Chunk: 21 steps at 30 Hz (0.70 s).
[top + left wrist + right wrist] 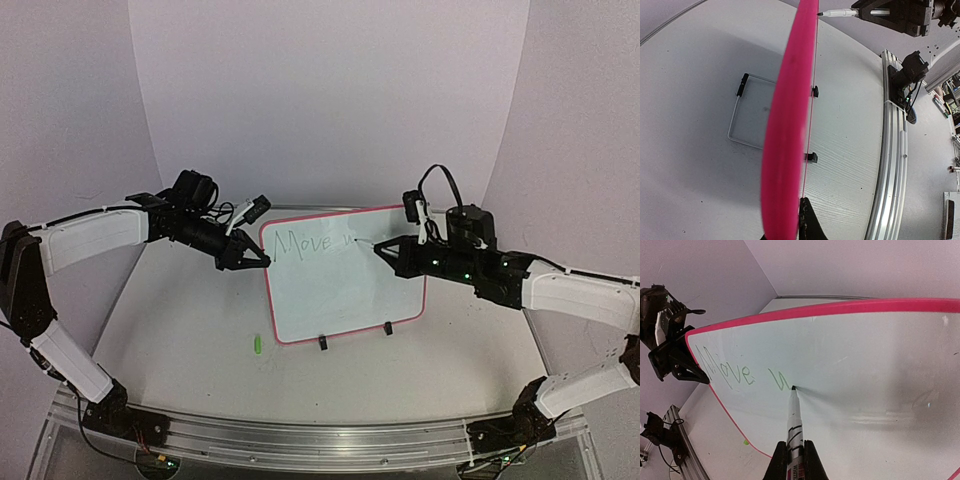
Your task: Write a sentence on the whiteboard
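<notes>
Right pincer (795, 452) closed on slim white marker pen (793, 415), arm stretched low, black tip touching pink-framed rectangular whiteboard (345, 290) just after green handwritten sentence (730, 372), "Move u". Left pincer (252, 258) clamps board's left edge. Board stands tilted on matte white bench (180, 320); small green piece (256, 344) near its front corner.

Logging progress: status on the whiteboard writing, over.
Left gripper clamped on whiteboard edge. Right gripper holds marker, tip on board. Writing reads "Move u". Nothing blocking.
</notes>
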Motion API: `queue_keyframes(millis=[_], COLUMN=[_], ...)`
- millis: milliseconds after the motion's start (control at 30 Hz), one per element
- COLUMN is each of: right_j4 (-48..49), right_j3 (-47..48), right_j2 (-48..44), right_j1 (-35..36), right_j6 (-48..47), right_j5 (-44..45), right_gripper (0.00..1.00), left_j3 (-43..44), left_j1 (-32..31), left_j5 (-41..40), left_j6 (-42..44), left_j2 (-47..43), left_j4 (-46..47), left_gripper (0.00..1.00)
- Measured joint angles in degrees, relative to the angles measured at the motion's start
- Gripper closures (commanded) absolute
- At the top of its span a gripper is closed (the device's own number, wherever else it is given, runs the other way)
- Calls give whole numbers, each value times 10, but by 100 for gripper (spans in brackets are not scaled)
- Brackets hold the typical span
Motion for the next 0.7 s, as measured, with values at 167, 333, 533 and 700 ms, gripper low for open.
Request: queue_keyframes(millis=[167, 333, 533, 700], right_j4=[-4, -4, -4, -6], right_j3=[13, 21, 22, 21], right_j2=[-1, -1, -1, -13], right_j1=[0, 0, 0, 0], right_j6=[-6, -11, -13, -14], right_j5=[6, 12, 12, 4], right_gripper=[100, 100, 100, 100], left_j3=[0, 0, 0, 0], left_j1=[0, 0, 0, 0], left_j5=[0, 0, 0, 0], left_j6=[0, 0, 0, 1], left_j2=[0, 0, 0, 0], left_j4=[0, 0, 0, 0], left_gripper=[100, 100, 100, 100])
